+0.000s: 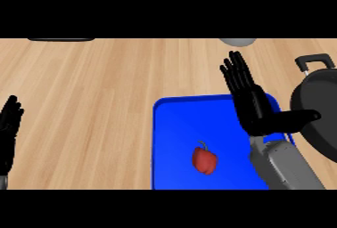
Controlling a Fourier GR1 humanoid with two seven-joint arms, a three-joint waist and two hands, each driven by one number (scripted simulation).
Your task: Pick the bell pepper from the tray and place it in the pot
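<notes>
A small red bell pepper (204, 160) with a dark stem lies on the blue tray (178, 129), toward its near middle. The dark pot (320, 118) stands at the right edge, partly cut off, its handle pointing to the far side. My right hand (253, 104) hovers open over the tray's far right corner, fingers straight and pointing away, thumb stretched toward the pot. It is apart from the pepper, which lies nearer and to its left. My left hand (8, 131) rests open at the left edge, fingers up.
A grey rounded object (237, 41) shows at the far edge, and a dark flat object (61, 39) at the far left. Bare wooden counter (92, 98) spreads left of the tray.
</notes>
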